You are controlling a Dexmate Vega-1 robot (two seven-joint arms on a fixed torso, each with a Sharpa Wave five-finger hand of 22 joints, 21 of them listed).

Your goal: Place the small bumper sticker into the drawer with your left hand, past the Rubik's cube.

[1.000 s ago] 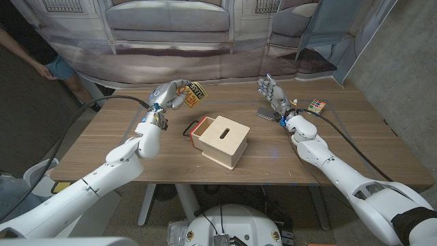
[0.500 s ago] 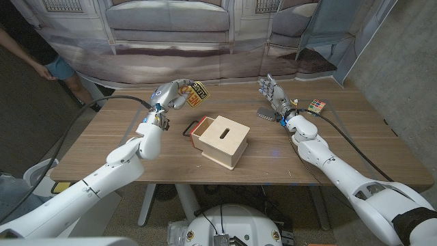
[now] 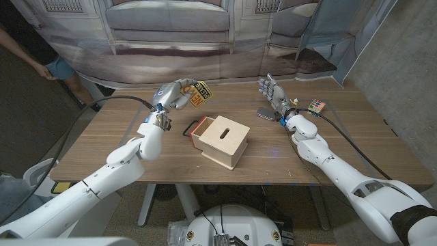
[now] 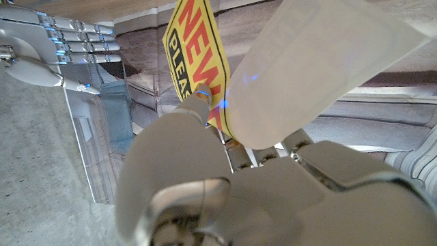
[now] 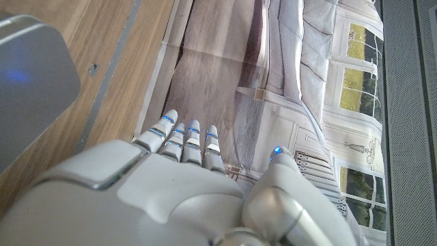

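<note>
Left hand [image 3: 174,93] is carrying the small bumper sticker [image 3: 199,93] a bit further toward the table's middle than a second ago, still up in the air near the far edge. Fingers are curling in and pinching the sticker by one end; the rest is sticking out free. Left wrist view is showing the grip up close [image 4: 205,102]: red lettering on yellow, thumb pressing on it.

Right hand [image 3: 271,91] is staying put near the far right, fingers straight and spread, holding nothing; palm looks upright, though I can't quite tell.

Wooden box [image 3: 222,141] is sitting mid-table with its drawer [image 3: 196,128] pulled out toward the left hand. Rubik's cube [image 3: 315,106] is sitting by the far right corner, well apart from the box. Bare table [image 3: 102,147] is lying between the left hand and the drawer.
</note>
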